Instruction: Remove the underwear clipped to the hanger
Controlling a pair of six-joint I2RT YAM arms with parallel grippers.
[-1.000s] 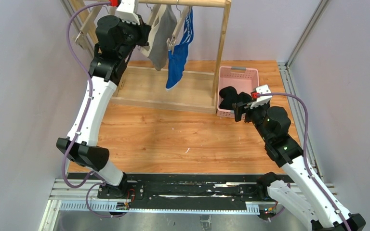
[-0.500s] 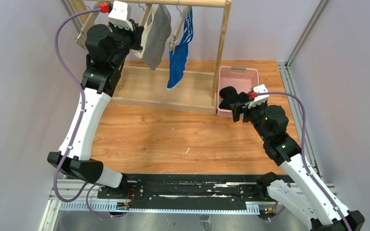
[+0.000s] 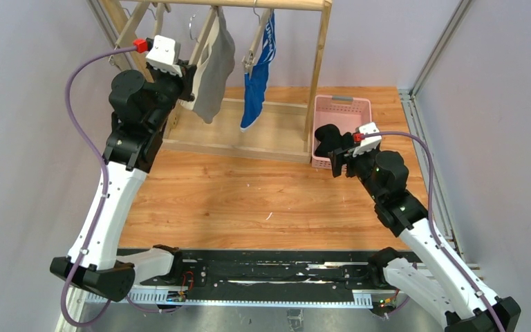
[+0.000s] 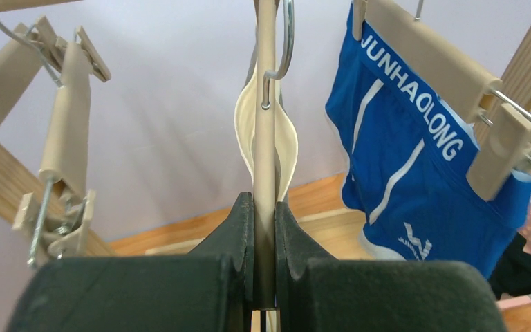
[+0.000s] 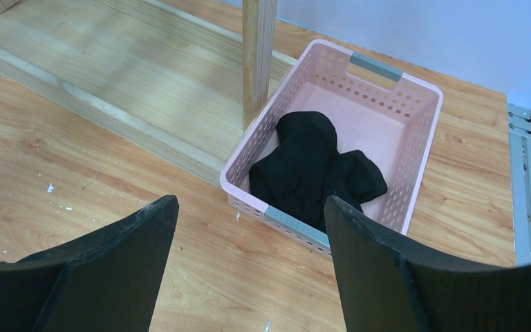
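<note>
step: grey one, 2 of 3 I reckon | left gripper [image 4: 264, 207] clamped tight on grey brief's hanger under rack [image 3: 321, 69] rail | right gripper [image 5: 249, 207] wide, empty, right of rack | next: firm tug down until it pops free

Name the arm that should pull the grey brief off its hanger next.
Right, probably. The left gripper is shut on the hanger carrying the grey brief, so it is occupied. The right gripper is open and empty by the pink basket, free to reach over.
</note>
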